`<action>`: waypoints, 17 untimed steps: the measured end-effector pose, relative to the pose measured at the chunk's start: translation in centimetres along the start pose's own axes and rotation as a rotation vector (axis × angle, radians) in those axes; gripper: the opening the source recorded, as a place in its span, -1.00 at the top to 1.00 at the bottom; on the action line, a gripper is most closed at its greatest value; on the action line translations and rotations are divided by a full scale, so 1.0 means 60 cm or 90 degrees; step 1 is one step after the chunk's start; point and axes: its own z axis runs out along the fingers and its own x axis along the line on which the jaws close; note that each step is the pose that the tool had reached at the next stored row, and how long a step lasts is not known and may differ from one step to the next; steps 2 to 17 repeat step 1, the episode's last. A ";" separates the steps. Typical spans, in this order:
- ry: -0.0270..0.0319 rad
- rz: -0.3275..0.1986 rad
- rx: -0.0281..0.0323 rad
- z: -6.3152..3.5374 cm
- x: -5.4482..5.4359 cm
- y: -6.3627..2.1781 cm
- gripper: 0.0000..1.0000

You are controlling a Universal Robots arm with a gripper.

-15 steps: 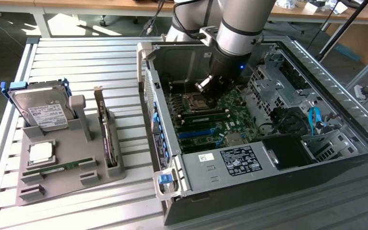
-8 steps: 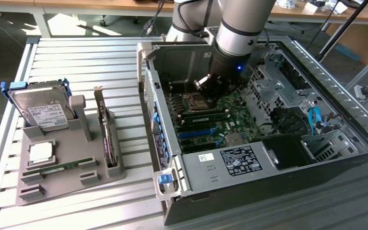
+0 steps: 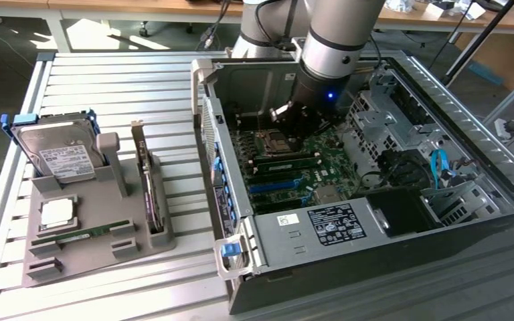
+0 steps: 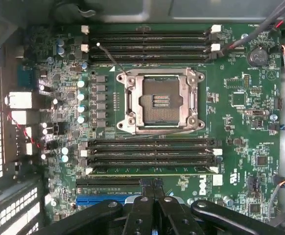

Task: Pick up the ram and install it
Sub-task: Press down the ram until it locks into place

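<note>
Thin green ram (image 3: 86, 233) flat in grey holder (image 3: 141, 246).

The hand (image 3: 300, 131) hides part of the motherboard (image 3: 328, 170). The arm (image 3: 342, 33) is cut off at the frame's top. Label print on the hard drive (image 3: 61, 157) is too small to read.

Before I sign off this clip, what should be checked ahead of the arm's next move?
1. Gripper shut: ok.
2. Gripper inside the computer case, over the motherboard: ok.
3. Ram stick standing in the slot nearest the gripper: ok, as far as it appears.
4. That stick pushed fully home, clips latched: cannot tell.
5. Second ram stick lying in the grey tray outside the case: ok.
6. Processor socket free of stray parts: ok.
</note>
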 end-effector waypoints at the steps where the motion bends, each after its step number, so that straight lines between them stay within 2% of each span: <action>1: 0.0000 0.000 0.0000 0.000 0.000 0.000 0.80; 17: 0.0000 0.000 0.0000 0.000 0.000 0.000 0.80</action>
